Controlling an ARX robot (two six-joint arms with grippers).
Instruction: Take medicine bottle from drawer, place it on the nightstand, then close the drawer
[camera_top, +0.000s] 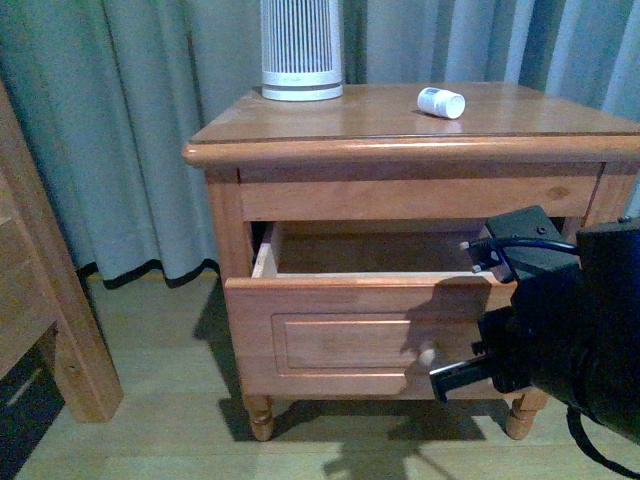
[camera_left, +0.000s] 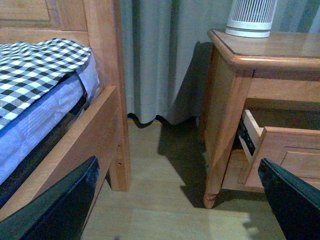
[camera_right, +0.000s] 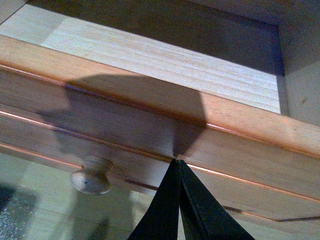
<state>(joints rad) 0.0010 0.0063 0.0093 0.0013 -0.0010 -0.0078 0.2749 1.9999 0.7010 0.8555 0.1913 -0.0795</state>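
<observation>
Medicine bottle (camera_top: 441, 102) atop nightstand (camera_top: 380, 125); drawer (camera_top: 360, 335) open; right jaws together, left apart.

Dim bluish light, hard arm shadow across the drawer (camera_top: 350, 335) front, slight softness.

A: Where does the black right gripper (camera_top: 452, 381) sit?

B: Low against the front of the open honey-wood drawer (camera_top: 345, 335), its tip just beside the round wooden knob (camera_top: 427, 356). Its jaws are together.

A: And the small white medicine bottle (camera_top: 441, 102)?

B: Well above the gripper, lying on its side on the glossy top of the honey-coloured wooden nightstand (camera_top: 330, 125).

A: Anything else up there?

B: A large white ribbed cylinder (camera_top: 301, 50), farther from the gripper than the bottle, standing upright toward the back, before the grey-green curtain (camera_top: 110, 120).
</observation>
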